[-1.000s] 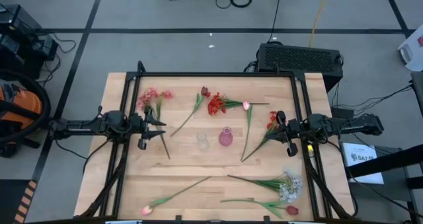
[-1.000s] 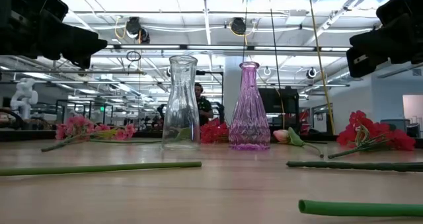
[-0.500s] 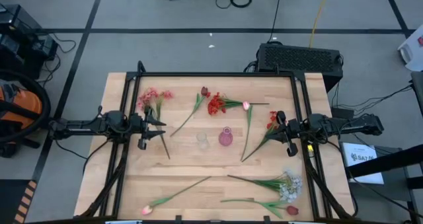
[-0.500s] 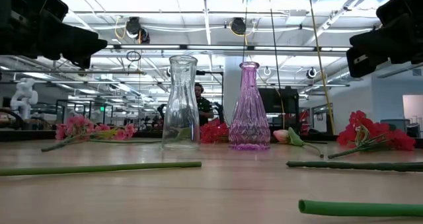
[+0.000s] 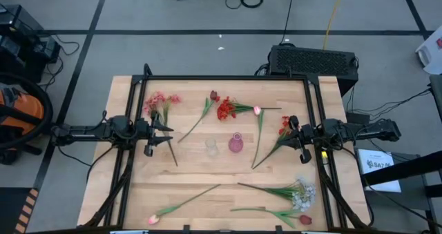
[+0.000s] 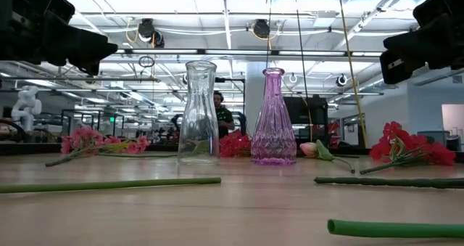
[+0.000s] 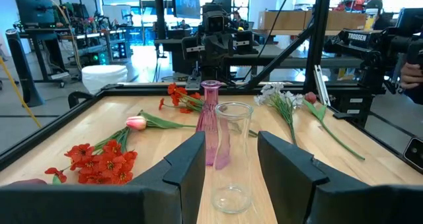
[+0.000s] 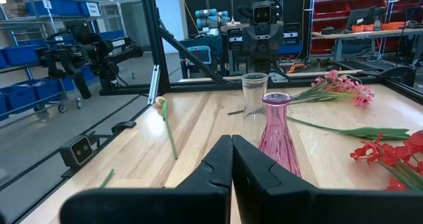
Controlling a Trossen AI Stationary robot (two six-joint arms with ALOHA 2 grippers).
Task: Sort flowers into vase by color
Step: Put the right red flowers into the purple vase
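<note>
No flower is held and neither vase holds a stem, so the sorting is judged to be at its very start. The clear vase (image 5: 211, 147) and the pink vase (image 5: 235, 143) are set upright just beside each other at the middle of the table (image 5: 138, 192), and the flowers are spread around them: a pink spray (image 5: 160, 101) near the far left corner, a red spray (image 5: 226, 109) and a pink tulip (image 5: 257, 110) beyond the vases, a red cluster (image 5: 284, 127) by the right arm, a white spray (image 5: 302, 192) and a dark red bloom (image 5: 305, 220) at the near right, and a pink bud (image 5: 152, 219) at the near left

The left gripper (image 5: 168, 132) is held level above the left side of the table, aimed at the vases, with its jaws spread and nothing between them; a bare green stem (image 5: 170, 154) lies just beneath it. The right gripper (image 5: 289, 132) is held level above the right side, facing the vases, with its jaws pressed together on nothing

For the next move, one stem would likely have to be chosen, the gripper lowered over it, and the thin stalk pinched so the bloom can be carried to a vase
</note>
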